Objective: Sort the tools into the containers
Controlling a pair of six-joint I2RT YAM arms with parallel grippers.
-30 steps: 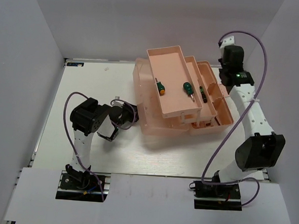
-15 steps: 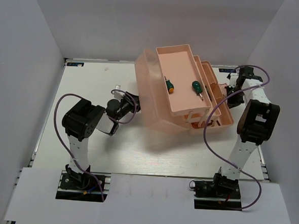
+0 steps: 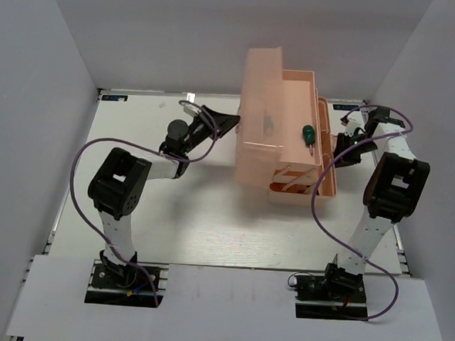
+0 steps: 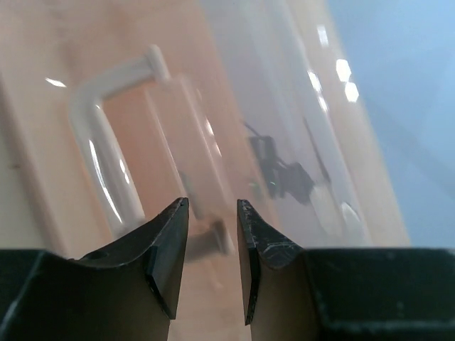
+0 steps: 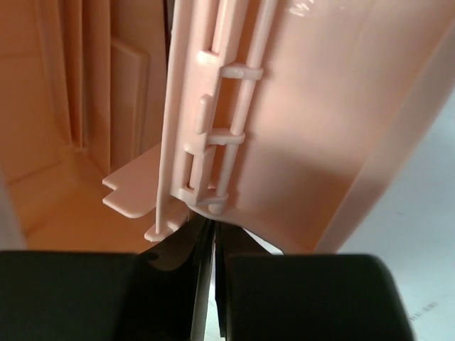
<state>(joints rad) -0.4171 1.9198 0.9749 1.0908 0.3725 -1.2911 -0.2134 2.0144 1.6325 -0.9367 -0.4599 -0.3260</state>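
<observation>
The peach-pink toolbox (image 3: pixel 324 190) sits right of the table's middle, its translucent lid (image 3: pixel 261 95) standing nearly upright. One green-handled screwdriver (image 3: pixel 308 134) lies in the upper tray, and a dark tool shape shows blurred through the lid. My left gripper (image 3: pixel 232 122) is against the lid's outer face. In the left wrist view that gripper (image 4: pixel 212 213) is open by a narrow gap with nothing in it, facing the lid's moulded handle (image 4: pixel 99 142). My right gripper (image 3: pixel 338 152) is at the box's right side, and up close it (image 5: pixel 213 226) is shut just under a hinge bracket (image 5: pixel 206 195).
White walls (image 3: pixel 56 67) enclose the table on three sides. The right arm's upper link (image 3: pixel 393 184) and purple cable (image 3: pixel 317 215) stand close to the box's right front corner. Bare tabletop (image 3: pixel 137 126) lies left of the box.
The lid has swung from leaning left to nearly upright, and the trays have slid back over the box. My left gripper followed it up and right. The right jaws closed.
</observation>
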